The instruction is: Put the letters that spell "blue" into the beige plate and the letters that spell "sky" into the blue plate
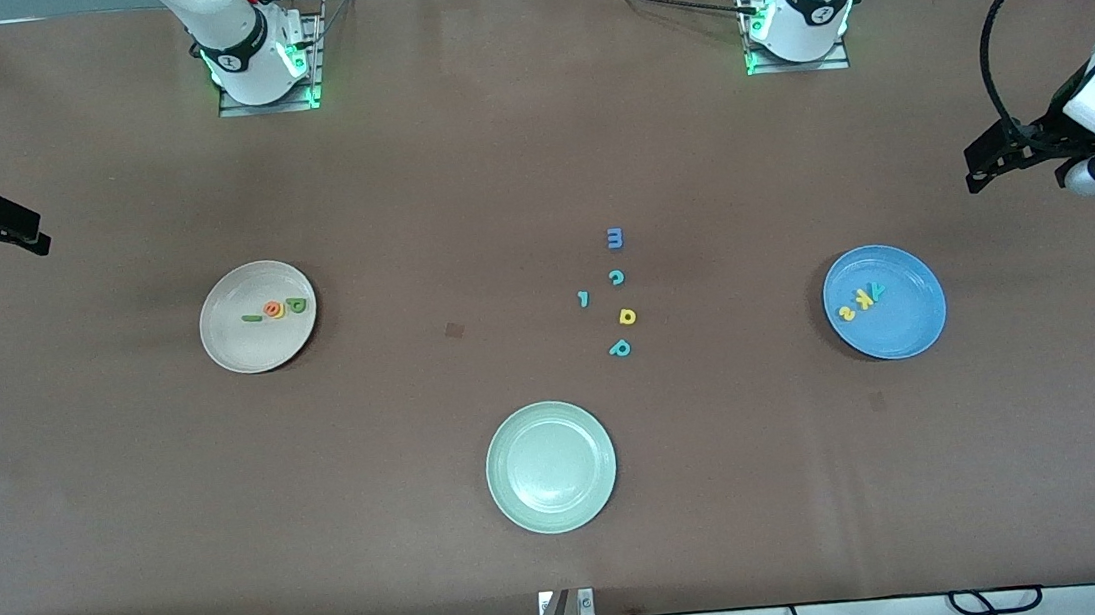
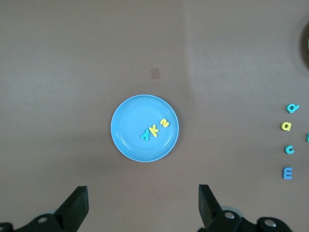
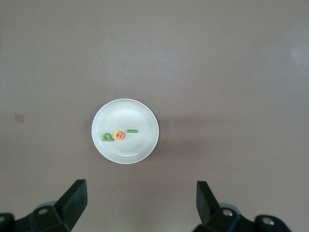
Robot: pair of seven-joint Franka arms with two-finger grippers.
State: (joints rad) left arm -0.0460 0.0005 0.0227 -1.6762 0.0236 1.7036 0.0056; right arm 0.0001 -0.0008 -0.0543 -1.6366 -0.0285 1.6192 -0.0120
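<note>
The "blue" letters are seen in the beige plate, the "sky" letters in the blue plate — a few loose letters appear left on the table. Left gripper and right gripper are held high above these plates, jaws wide, empty.

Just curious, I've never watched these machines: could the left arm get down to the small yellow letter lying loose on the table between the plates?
Probably yes. The yellow letter lies flat on the open table among a few loose letters, with nothing above it. The left gripper hangs with its fingers open near the blue plate, which sits beside the route, not across it.
</note>
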